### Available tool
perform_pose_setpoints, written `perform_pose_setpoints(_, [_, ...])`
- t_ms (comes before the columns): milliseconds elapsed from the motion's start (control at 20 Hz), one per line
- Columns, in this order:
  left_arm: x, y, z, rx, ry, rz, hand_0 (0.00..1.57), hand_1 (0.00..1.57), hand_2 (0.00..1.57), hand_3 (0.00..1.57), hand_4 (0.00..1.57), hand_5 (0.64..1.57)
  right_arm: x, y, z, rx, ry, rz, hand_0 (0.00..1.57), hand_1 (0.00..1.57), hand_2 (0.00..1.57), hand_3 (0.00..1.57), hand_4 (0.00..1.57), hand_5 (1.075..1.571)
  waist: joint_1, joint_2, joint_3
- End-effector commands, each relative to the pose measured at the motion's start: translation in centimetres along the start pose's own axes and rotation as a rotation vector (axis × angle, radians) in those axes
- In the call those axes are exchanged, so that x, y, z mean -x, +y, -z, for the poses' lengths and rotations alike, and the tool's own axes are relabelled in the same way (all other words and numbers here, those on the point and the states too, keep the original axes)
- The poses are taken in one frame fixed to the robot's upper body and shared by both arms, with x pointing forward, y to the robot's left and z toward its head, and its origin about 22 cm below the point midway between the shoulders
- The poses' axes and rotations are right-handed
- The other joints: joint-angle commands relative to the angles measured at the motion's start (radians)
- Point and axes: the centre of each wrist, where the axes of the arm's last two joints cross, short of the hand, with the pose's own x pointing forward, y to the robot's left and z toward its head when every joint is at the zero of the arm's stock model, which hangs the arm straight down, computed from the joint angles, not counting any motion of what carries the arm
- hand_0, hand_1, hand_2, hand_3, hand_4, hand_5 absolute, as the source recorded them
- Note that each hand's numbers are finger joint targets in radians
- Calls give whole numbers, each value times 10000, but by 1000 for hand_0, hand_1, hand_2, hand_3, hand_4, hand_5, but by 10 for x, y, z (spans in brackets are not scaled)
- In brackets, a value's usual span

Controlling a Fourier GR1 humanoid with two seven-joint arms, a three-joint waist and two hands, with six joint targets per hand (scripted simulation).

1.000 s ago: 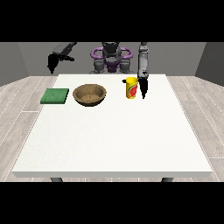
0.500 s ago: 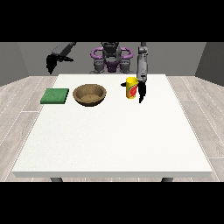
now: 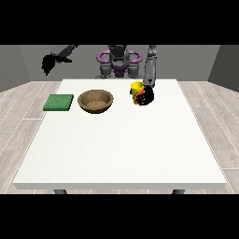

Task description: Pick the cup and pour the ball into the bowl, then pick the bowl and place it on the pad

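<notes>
Yellow cup (image 3: pixel 136 89) stands on the large white counter (image 3: pixel 121 140), right of the brown wooden bowl (image 3: pixel 95 101) and flat green pad (image 3: pixel 59 102). The black hand at the view's right (image 3: pixel 145 96) wraps its fingers round the cup's side.

Grey humanoid torso (image 3: pixel 117 65) with purple ring-shaped shoulder pieces (image 3: pixel 132 56), grey segmented arms (image 3: pixel 150 70), and black fingered hands (image 3: pixel 145 96).

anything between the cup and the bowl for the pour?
Nothing visible. The cup stands at the view's right of the bowl, with only bare table between them. The hand at the view's right is against the cup's far side from the bowl.
</notes>
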Motion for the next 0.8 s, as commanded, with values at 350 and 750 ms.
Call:
perform_pose_setpoints(350, [-28, 82, 109, 1585, 926, 5191, 1450, 1450, 1571, 1571, 1571, 1291, 30, -12, -17, 676, 2311, 351, 0, 0, 0, 0, 0, 1569, 660, -2426, -61])
perform_pose_setpoints(750, [-63, 22, 135, 2332, 845, 7354, 1490, 1490, 1571, 1571, 1512, 1267, 54, -19, -37, 622, 2501, 622, 0, 0, 0, 0, 0, 1568, 563, -2628, -82])
